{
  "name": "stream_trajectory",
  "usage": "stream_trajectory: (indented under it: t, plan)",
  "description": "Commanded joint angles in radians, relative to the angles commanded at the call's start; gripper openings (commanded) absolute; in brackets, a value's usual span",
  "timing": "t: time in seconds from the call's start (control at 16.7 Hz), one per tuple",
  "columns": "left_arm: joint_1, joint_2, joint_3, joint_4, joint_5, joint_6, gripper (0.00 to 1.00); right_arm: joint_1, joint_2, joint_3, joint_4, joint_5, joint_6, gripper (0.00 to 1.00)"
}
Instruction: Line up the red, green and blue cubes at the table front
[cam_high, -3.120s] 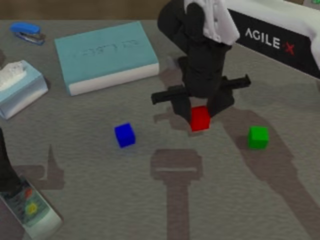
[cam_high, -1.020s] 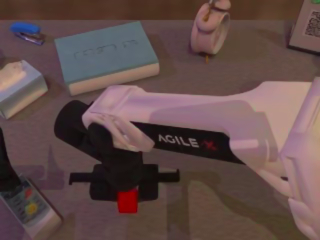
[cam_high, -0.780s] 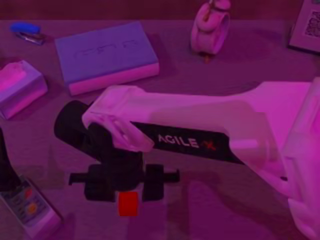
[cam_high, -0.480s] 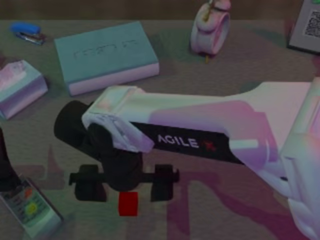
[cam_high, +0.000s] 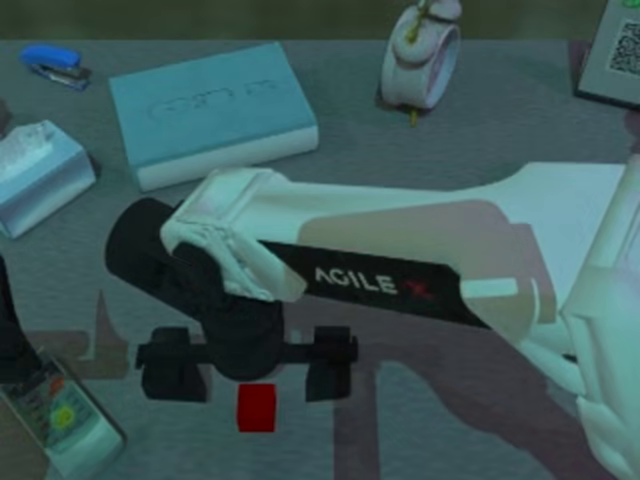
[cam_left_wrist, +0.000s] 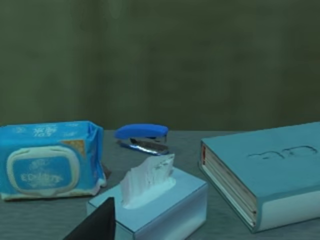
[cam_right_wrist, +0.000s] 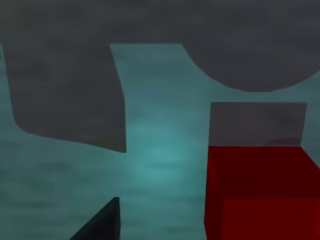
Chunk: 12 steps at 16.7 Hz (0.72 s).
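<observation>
The red cube (cam_high: 256, 408) rests on the table (cam_high: 450, 130) near its front edge, left of centre. My right arm reaches across from the right, and its gripper (cam_high: 250, 370) hovers just behind the cube, open, with its fingers (cam_high: 172, 372) spread wide on either side. The right wrist view shows the red cube (cam_right_wrist: 260, 190) lying free on the table beside one dark fingertip (cam_right_wrist: 102, 225). The green and blue cubes are hidden, with the right arm covering the middle of the table. My left arm (cam_high: 8, 335) is parked at the left edge.
A teal book (cam_high: 210, 110), a blue stapler (cam_high: 55, 65) and a tissue box (cam_high: 40, 175) lie at the back left. An alarm clock (cam_high: 420, 60) and a QR card (cam_high: 610, 50) stand at the back. A remote (cam_high: 60, 415) lies front left. A wipes pack (cam_left_wrist: 50, 160) shows near the tissue box.
The right gripper carried the red cube from mid-table to the front left, then opened its fingers wide and let it go. The cube now lies free.
</observation>
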Motion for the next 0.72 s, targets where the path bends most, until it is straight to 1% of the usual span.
stream_trajectory:
  t: [0.36, 0.48, 0.72]
  plan:
    - [0.000, 0.000, 0.000, 0.000, 0.000, 0.000, 1.00, 0.009, -0.035, 0.162, -0.205, -0.001, 0.005, 1.00]
    - [0.000, 0.000, 0.000, 0.000, 0.000, 0.000, 1.00, 0.010, -0.043, 0.185, -0.230, 0.000, 0.003, 1.00]
    - [0.000, 0.000, 0.000, 0.000, 0.000, 0.000, 1.00, 0.002, -0.040, 0.181, -0.226, -0.001, 0.001, 1.00]
